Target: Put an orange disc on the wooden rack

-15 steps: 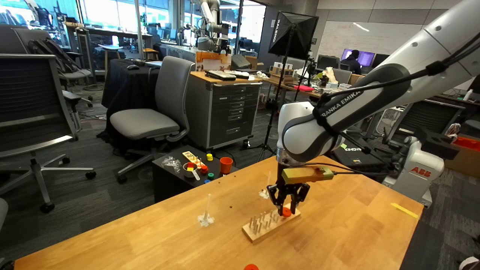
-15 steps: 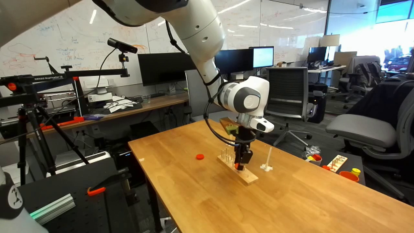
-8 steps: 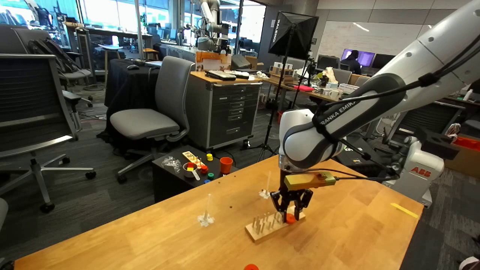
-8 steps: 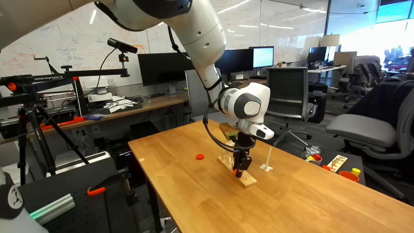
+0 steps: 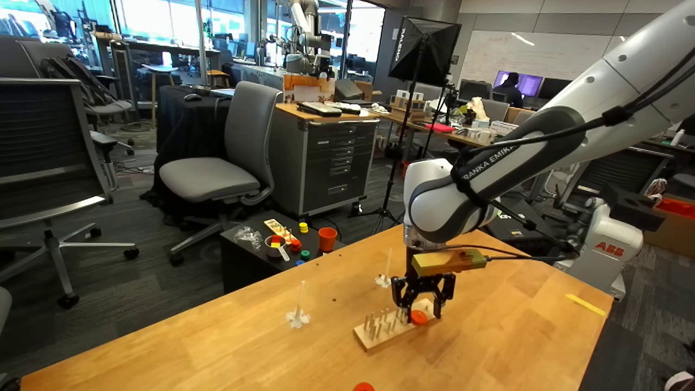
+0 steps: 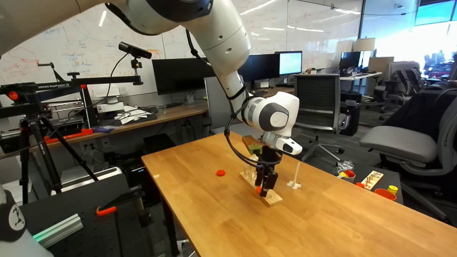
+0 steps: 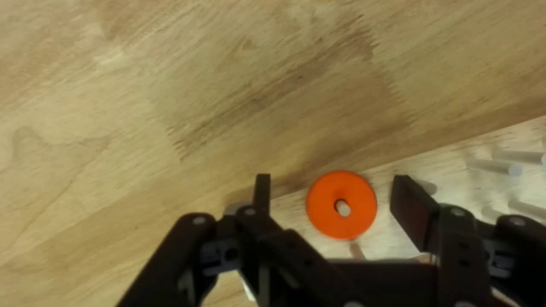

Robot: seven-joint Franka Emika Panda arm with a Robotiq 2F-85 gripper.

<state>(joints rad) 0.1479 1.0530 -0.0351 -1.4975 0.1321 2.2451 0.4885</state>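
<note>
Between the parted fingers [image 7: 262, 194] of my gripper [image 5: 423, 318] sat the disc [image 7: 360, 204], threaded on a peg [image 7: 344, 208] of the rack [image 5: 377, 342], with a gap on either side in the wrist view. The gripper stood wide and pinched nothing. Since the peg's tip showed through, I judged the placing itself done, though I couldn't tell whether the disc lay quite flat. All that seemed left was to lift straight up without brushing the next peg [image 7: 428, 187], just beside one finger. A second disc [image 6: 221, 172] lay on the bench [image 6: 214, 207], well apart from the gripper, but the task asked for only one.
</note>
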